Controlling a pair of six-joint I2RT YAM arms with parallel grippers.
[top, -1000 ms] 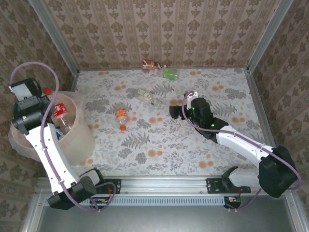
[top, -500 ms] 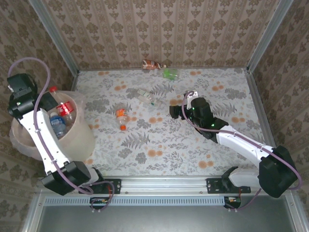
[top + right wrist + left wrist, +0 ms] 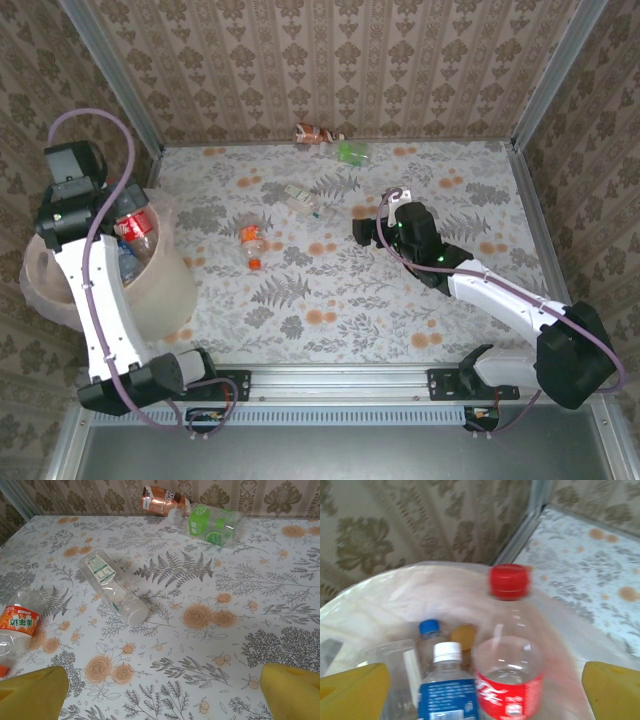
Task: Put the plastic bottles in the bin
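I'm holding the left gripper [image 3: 485, 695] with its fingers spread wide, empty, over the bin [image 3: 380, 587]. A red-labelled bottle [image 3: 507, 680] and a blue-labelled bottle [image 3: 447, 692] are sitting inside. The right gripper [image 3: 165, 695] is hanging low over the table [image 3: 265, 605], fingers apart. A white-labelled bottle [image 3: 112, 587], a green-labelled bottle [image 3: 210, 524] and an orange-labelled bottle [image 3: 17, 625] are lying beyond it.

The top external camera looks steeply down from far above, taking in the whole table [image 3: 330, 290] with the bin [image 3: 170, 285] at frame left. The left wrist camera peers closely into that bin. The right wrist camera looks low across the table, sharing the green-labelled bottle [image 3: 212, 524] with the overhead view.
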